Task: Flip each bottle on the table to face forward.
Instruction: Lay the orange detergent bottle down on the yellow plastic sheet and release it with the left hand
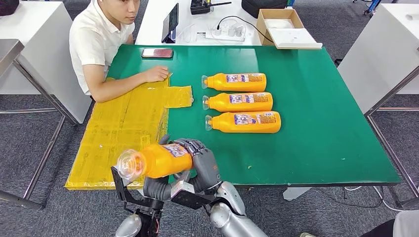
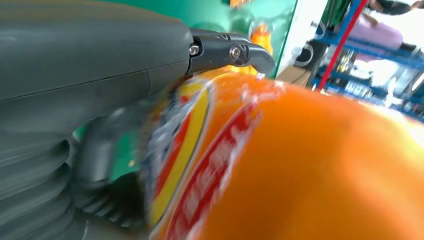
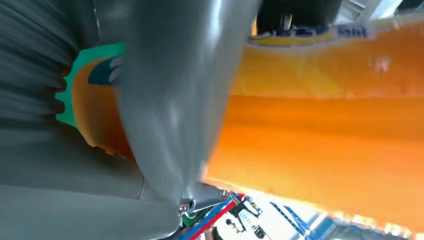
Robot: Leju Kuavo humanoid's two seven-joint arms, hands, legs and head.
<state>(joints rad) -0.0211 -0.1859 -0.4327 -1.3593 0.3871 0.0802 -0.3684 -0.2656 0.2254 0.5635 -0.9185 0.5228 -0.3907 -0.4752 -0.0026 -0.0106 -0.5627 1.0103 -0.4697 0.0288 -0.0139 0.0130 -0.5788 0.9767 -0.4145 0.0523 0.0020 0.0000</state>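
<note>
While both the left robot hand (image 1: 158, 187) and right robot hand (image 1: 203, 165) hold the orange bottle (image 1: 158, 160) above the worktop (image 1: 316, 128) edge, turning it is underway; setting it beside the three laid bottles (image 1: 239, 102) likely follows

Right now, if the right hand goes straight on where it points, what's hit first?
The right hand, gripping an orange plastic bottle, would probably reach the seated man first, passing left of the nearest lying bottle; depth unclear.

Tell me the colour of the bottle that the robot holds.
The held bottle is orange with a clear cap; the head view shows it best.
</note>
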